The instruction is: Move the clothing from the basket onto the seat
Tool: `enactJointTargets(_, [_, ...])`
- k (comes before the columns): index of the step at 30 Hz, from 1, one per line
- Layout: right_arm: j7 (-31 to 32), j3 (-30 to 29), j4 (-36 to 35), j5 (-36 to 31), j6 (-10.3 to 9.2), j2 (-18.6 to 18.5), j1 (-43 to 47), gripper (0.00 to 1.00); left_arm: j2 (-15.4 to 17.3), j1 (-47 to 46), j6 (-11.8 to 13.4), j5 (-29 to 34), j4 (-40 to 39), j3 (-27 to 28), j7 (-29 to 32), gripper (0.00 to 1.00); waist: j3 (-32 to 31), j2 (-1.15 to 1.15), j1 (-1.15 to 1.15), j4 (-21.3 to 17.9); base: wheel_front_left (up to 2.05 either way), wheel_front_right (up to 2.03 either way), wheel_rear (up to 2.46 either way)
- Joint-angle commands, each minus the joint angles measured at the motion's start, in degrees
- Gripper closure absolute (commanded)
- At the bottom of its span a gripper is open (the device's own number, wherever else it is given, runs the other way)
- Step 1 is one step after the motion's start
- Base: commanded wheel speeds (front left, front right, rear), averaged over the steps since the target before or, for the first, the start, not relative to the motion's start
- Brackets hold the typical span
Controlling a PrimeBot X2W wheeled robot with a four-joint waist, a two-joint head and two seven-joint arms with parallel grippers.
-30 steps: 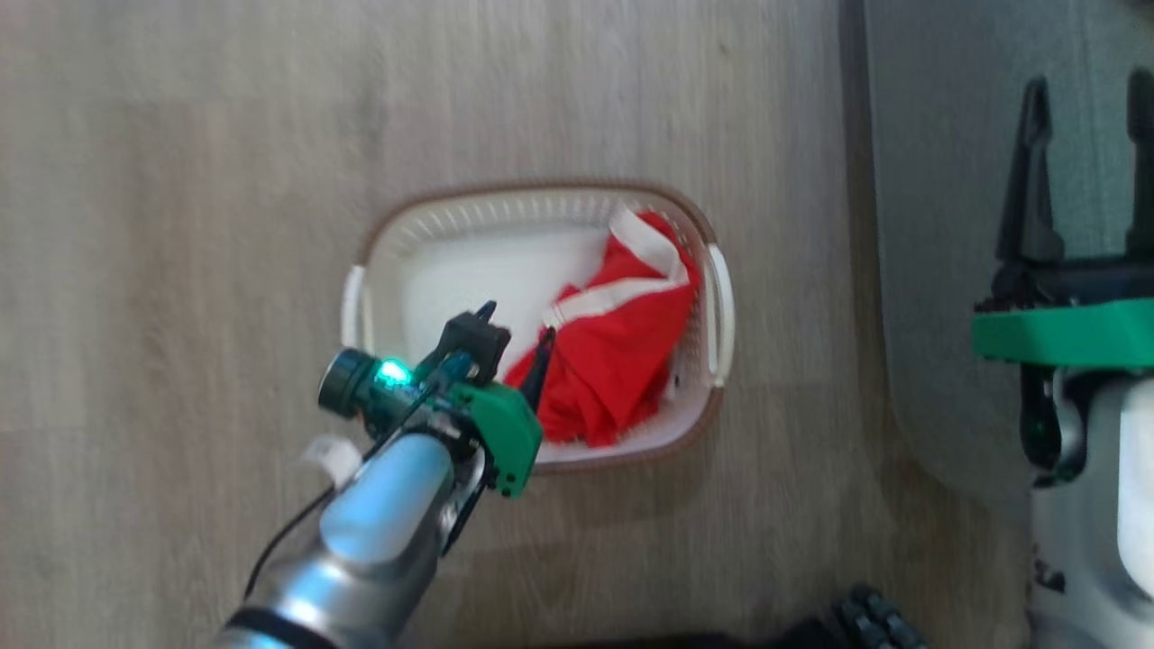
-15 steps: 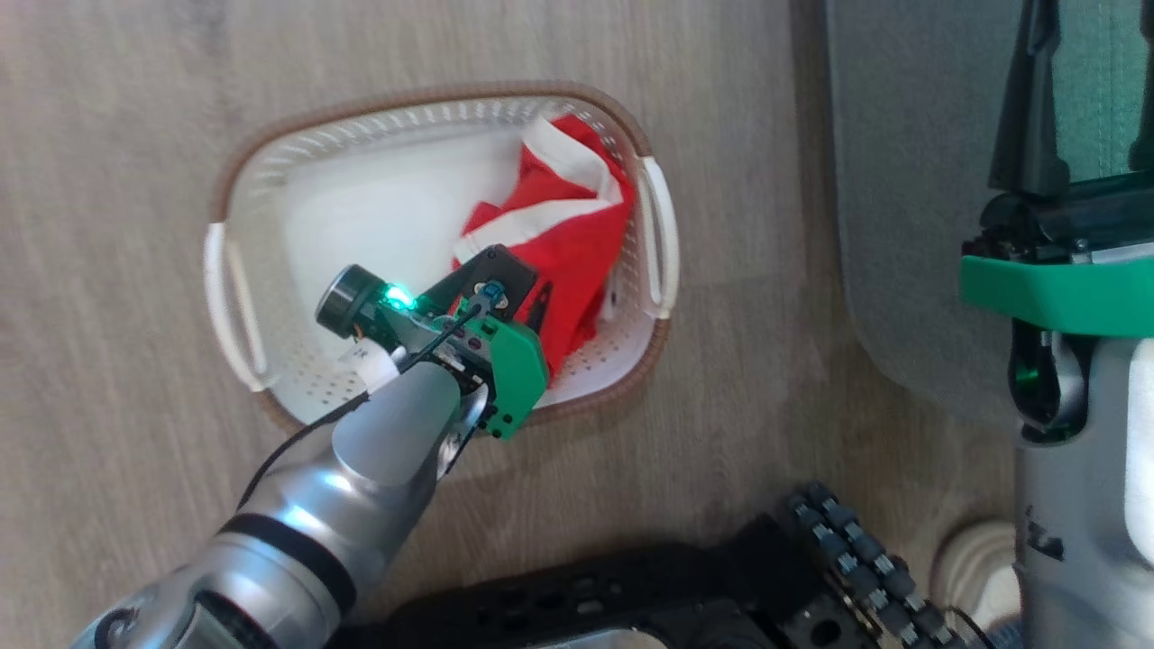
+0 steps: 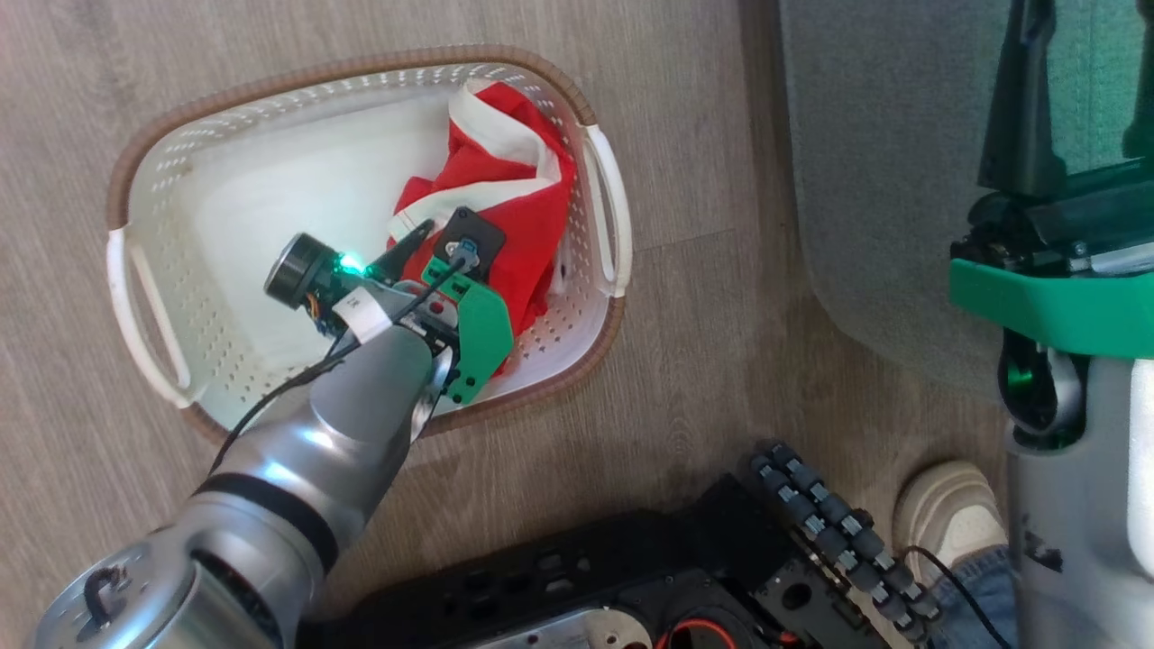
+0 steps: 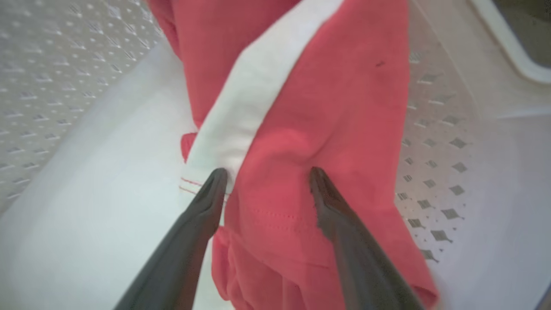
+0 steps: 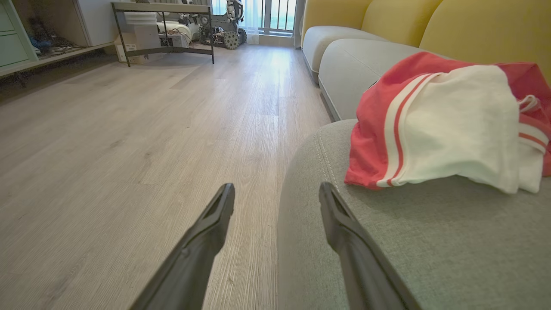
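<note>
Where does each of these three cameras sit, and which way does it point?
Head view: up on the head, facing down at the basket on the wooden floor; the left forearm and right wrist show.
Left wrist view: on the left wrist, looking into the basket at the red clothing; the open left end effector shows.
Right wrist view: on the right wrist, looking level along the floor and grey seat; the open right end effector shows.
Shared: head and left wrist views both show the basket's clothing.

Right tool (image 3: 1077, 54) loses its fingertips at the top edge; left arm (image 3: 361, 397) hides some basket (image 3: 315, 72) rim.
</note>
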Motion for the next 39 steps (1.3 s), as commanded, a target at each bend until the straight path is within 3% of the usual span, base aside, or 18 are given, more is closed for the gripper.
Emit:
enactJointTargets(1, [-0.4,1.2,-2.0,0.6,-0.02,-0.2,0.8,0.0,0.0,0.9,-0.6,-0.9,-0.3,0.1,0.8,0.0,0.1,0.0,0.0,-0.3,0.0,0.0,0.0])
enactJointTargets(3, [-0.4,1.2,-2.0,0.8,-0.02,-0.2,0.8,0.0,0.0,0.9,-0.8,-1.7,-0.4,-0.2,1.4,0.01,0.1,0.0,0.0,-0.5,0.0,0.0,0.0])
enactJointTargets(5, [-0.4,1.2,-1.9,0.9,-0.02,-0.2,0.7,0.0,0.0,1.0,-0.9,-2.3,-0.6,-0.7,1.6,0.56,0.0,0.0,0.0,-0.6,0.0,0.0,0.0])
enactJointTargets(7, [-0.4,1.3,-1.8,0.9,-0.02,-0.2,0.7,0.0,0.0,1.2,-1.1,-3.1,-0.6,-1.0,2.1,1.0,-0.2,0.0,0.0,-0.7,0.0,0.0,0.0])
enactJointTargets(19, [-0.4,0.3,-1.1,0.0,-0.02,-0.2,0.8,0.0,0.0,1.6,-0.8,-6.2,-1.5,-2.6,-0.7,1.0,-2.6,0.0,0.0,0.7,0.0,0.0,0.0])
enactJointTargets(24, [-0.4,0.3,0.9,-0.9,-0.02,-0.2,1.2,0.0,0.0,2.3,-0.9,-8.3,-2.6,-2.5,-4.2,1.0,-6.9,0.0,0.0,2.7,0.0,0.0,0.0])
enactJointTargets(32, [-0.4,0.2,6.4,-2.6,-0.02,-0.2,3.7,0.0,0.0,5.2,-1.9,-13.9,-6.4,-0.9,-10.4,1.0,-18.0,0.0,0.0,6.7,0.0,0.0,0.0])
enactJointTargets(39, [-0.4,-1.0,13.2,-4.2,-0.02,-0.2,9.4,0.0,0.0,7.8,-2.5,-17.8,-11.5,1.2,-13.4,1.0,-31.9,0.0,0.0,10.3,0.0,0.0,0.0])
